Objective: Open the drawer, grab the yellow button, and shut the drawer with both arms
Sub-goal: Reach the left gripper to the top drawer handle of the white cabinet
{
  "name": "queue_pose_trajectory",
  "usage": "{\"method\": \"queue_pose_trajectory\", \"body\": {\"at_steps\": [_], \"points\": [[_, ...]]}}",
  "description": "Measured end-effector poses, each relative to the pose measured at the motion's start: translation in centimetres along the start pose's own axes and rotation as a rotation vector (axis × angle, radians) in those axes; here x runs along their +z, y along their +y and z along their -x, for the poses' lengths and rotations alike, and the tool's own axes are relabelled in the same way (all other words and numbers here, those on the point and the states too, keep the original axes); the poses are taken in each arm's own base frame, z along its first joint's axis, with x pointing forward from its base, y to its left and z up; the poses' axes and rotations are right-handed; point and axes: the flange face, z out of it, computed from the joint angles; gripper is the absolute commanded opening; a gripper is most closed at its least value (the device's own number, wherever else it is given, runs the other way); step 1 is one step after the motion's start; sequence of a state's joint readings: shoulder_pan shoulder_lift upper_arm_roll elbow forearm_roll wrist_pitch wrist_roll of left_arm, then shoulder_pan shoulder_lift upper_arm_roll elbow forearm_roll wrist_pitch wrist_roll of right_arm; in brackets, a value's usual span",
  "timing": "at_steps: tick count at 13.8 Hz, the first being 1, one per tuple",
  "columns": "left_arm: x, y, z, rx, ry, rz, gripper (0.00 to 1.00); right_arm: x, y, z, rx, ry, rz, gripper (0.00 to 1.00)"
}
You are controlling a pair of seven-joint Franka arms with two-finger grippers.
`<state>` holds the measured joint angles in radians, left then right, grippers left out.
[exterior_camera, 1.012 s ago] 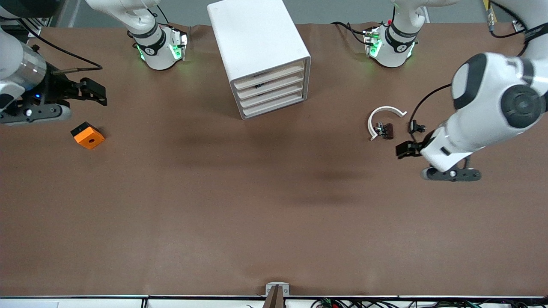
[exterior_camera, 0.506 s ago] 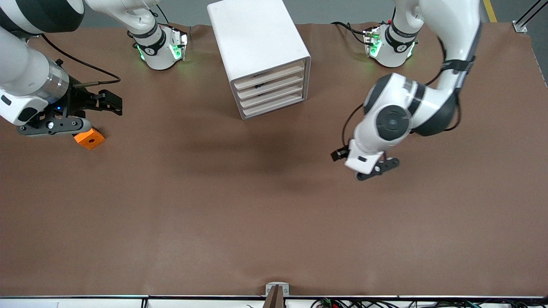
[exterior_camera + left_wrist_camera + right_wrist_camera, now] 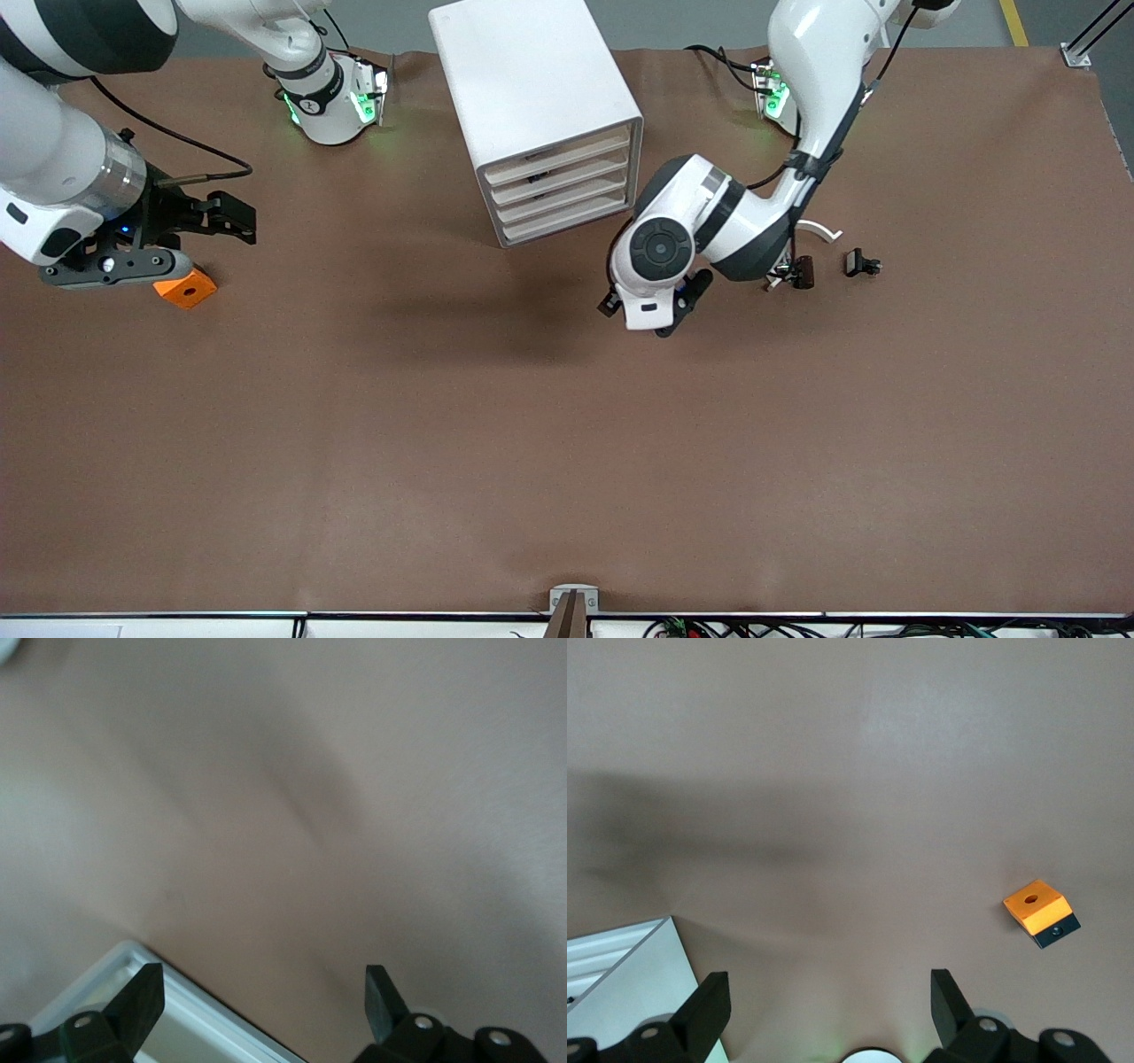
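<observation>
The white cabinet stands at the back middle with all four drawers shut. The button is hidden. My left gripper hangs open and empty over the table just beside the cabinet's front corner, toward the left arm's end. In the left wrist view its fingers stand wide apart over a white cabinet edge. My right gripper is open and empty over the table toward the right arm's end; its fingers frame bare table, with the cabinet to one side.
An orange block with a hole lies partly under the right hand and shows in the right wrist view. A white arc and small black clips lie toward the left arm's end.
The left arm has swung from its end of the table in to the cabinet's front corner, uncovering the clips. The right gripper has shifted a little toward the cabinet, over the orange block.
</observation>
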<state>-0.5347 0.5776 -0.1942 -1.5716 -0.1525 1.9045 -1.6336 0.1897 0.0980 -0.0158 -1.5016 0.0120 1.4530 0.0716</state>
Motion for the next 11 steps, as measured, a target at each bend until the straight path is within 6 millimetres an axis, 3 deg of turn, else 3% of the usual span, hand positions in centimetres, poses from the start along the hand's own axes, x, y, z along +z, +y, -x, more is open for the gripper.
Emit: {"method": "queue_pose_trajectory", "body": {"at_steps": [2,5,11], "points": [[0.3,0.7,1.6,-0.118,-0.07,-0.004,1.0,0.3,-0.1,-0.6,-0.001,0.016,-0.001,1.0],[-1.2,1.2,1.8,-0.266,-0.248,-0.029,1.0,0.5,-0.2,-1.2,-0.003,0.039,-0.004,1.0],[-0.2,0.0,2.0,-0.588,-0.277,-0.22,0.97,0.4,-0.3,-1.4,-0.003,0.051,-0.009,1.0]]}}
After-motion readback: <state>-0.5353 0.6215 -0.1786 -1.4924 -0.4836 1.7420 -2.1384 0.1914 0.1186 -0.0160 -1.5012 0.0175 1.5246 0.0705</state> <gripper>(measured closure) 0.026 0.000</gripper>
